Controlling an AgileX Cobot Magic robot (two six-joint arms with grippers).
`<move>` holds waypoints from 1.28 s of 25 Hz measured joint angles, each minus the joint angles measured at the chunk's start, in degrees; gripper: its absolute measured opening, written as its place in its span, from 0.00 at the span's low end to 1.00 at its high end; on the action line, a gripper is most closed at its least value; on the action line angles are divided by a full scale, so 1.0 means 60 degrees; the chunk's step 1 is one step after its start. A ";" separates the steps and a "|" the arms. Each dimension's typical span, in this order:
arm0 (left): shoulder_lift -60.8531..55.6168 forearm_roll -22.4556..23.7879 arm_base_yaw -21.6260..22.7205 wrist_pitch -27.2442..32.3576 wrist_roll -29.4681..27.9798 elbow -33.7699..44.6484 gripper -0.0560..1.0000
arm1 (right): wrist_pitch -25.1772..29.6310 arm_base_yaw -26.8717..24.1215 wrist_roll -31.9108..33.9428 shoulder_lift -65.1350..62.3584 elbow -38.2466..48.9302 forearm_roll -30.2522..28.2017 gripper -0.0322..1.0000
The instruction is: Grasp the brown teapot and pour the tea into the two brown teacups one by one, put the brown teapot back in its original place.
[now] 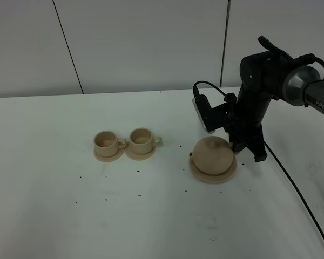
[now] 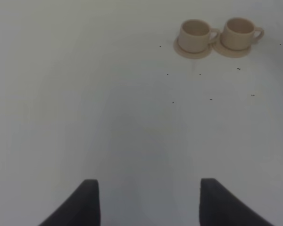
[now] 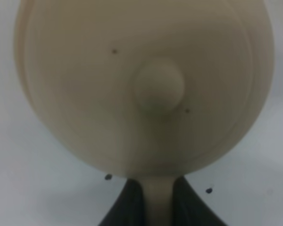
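Observation:
The brown teapot [image 1: 212, 156] sits on its wide saucer [image 1: 227, 175], right of the table's middle, with its spout toward the cups. In the right wrist view the teapot [image 3: 132, 84] fills the frame, lid knob up. My right gripper [image 1: 239, 147] is at the pot's right side, shut on the loop handle [image 3: 158, 200], which runs between the two dark fingers [image 3: 127, 205]. The two brown teacups [image 1: 106, 141] [image 1: 142, 138] stand side by side on small saucers at centre left, also seen as cups [image 2: 194, 32] [image 2: 238, 31] in the left wrist view. My left gripper [image 2: 148, 202] is open over bare table.
The white table [image 1: 54, 205] carries scattered black specks. A black cable [image 1: 297, 189] trails from the right arm toward the front right. A panelled white wall rises behind the table's far edge [image 1: 97, 94].

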 joint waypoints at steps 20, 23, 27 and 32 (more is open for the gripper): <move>0.0000 0.0000 0.0000 0.0000 0.0000 0.0000 0.56 | 0.0315 0.0000 0.0144 -0.0109 -0.0010 0.0582 0.12; 0.0000 0.0000 0.0000 0.0000 0.0000 0.0000 0.56 | 0.0342 -0.0016 0.0156 -0.0109 -0.0010 0.0686 0.12; 0.0000 0.0000 0.0000 0.0000 0.0000 0.0000 0.56 | 0.0383 -0.0099 0.0156 -0.0109 -0.0010 0.0896 0.12; 0.0000 0.0000 0.0000 0.0000 0.0000 0.0000 0.56 | 0.0610 -0.0156 0.0176 -0.0109 -0.0224 0.1077 0.12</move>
